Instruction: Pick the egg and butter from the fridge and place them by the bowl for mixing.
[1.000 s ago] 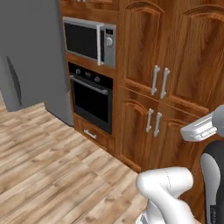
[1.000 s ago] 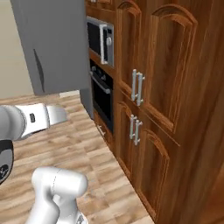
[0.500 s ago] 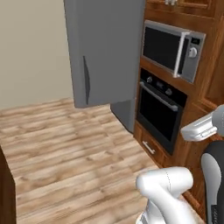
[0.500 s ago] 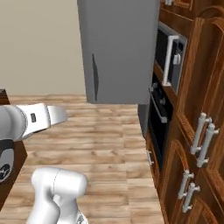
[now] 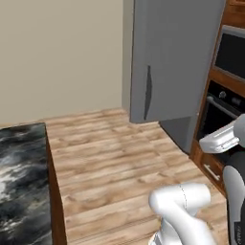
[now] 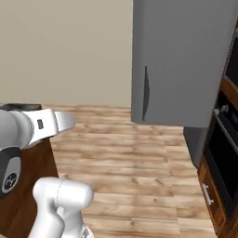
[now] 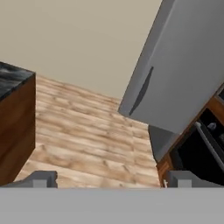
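Wall (image 5: pixel 57 52): plain beige, fills the upper left of both base views
Floor (image 5: pixel 110 158): light wood planks, middle of the frame, running up to the wall
Fridge (image 6: pixel 186 56): tall grey cabinet, upper right of both base views; door open, dark vertical handle (image 6: pixel 146 93) near its left edge; egg and butter cannot be seen
Counter (image 5: pixel 21 186): dark marbled top on a brown wooden base, lower left of the left base view
Oven (image 5: pixel 222 110): black front set in brown wood, right edge, just beside the fridge
Gripper (image 7: pixel 111 179): finger tips (image 7: pixel 43 178) far apart at the bottom of the hand view, fully spread, nothing between them, pointing over the floor toward the fridge
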Controlling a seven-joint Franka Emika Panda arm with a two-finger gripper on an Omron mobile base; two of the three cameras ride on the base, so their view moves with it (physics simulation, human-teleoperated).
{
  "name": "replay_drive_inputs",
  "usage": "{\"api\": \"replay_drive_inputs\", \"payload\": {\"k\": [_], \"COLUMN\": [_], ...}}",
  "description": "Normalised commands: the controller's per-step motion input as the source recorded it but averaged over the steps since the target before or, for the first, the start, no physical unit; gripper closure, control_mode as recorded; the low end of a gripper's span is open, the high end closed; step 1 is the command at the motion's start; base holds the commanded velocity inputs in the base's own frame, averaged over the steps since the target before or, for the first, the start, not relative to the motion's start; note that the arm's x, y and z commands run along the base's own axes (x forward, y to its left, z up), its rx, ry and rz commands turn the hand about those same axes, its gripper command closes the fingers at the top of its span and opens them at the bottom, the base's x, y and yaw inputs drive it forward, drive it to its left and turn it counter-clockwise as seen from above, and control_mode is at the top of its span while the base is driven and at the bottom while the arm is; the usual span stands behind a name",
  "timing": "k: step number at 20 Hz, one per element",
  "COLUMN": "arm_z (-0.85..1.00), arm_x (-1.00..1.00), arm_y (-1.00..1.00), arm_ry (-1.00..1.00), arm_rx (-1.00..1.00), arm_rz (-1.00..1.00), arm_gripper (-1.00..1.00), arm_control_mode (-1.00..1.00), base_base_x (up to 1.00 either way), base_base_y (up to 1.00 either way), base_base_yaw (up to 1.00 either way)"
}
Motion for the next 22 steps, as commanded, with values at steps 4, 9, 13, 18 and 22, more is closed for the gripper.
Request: {"api": "replay_drive_inputs", "payload": {"k": [4,9,13,18,22], "arm_z": [0.0,0.0,0.0,0.0,0.0], "arm_x": [0.0,0.0,0.0,0.0,0.0], "arm_y": [0.0,0.0,0.0,0.0,0.0], "arm_ry": [0.0,0.0,0.0,0.0,0.0], "arm_rx": [0.0,0.0,0.0,0.0,0.0], "arm_rz": [0.0,0.0,0.0,0.0,0.0], "arm_gripper": [-1.0,-1.0,-1.0,-1.0,-1.0], "arm_control_mode": [1.0,1.0,1.0,1.0,1.0], "base_base_x": [0.68,1.0,1.0,0.91,0.92], "base_base_y": [0.66,0.43,0.63,0.96,0.83], "base_base_yaw": [-0.09,-0.03,0.0,0.01,0.0]}}
